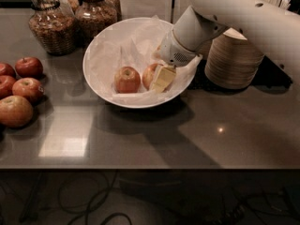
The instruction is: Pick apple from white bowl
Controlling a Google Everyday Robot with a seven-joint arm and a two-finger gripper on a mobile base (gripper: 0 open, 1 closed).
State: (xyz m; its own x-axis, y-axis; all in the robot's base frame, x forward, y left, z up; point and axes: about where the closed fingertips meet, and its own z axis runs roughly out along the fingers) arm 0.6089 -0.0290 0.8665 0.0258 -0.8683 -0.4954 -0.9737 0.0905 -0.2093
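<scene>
The wide white bowl (101,50), lined with crumpled white paper, stands at the middle back of the dark counter. Two small apples lie in it. The apple (148,74), orange-red, is the right one, and the gripper partly hides it. A duller apple (127,79) with pale patches lies just left of it. My gripper (158,81) reaches down from the white arm (243,18) at the upper right, over the bowl's right rim. Its pale tip lies against the right side of the apple.
Several darker red apples (21,90) lie on the counter at the left. Two glass jars (51,25) stand behind the bowl at the back left. A stack of tan disposable bowls (232,62) stands right of the bowl, under the arm.
</scene>
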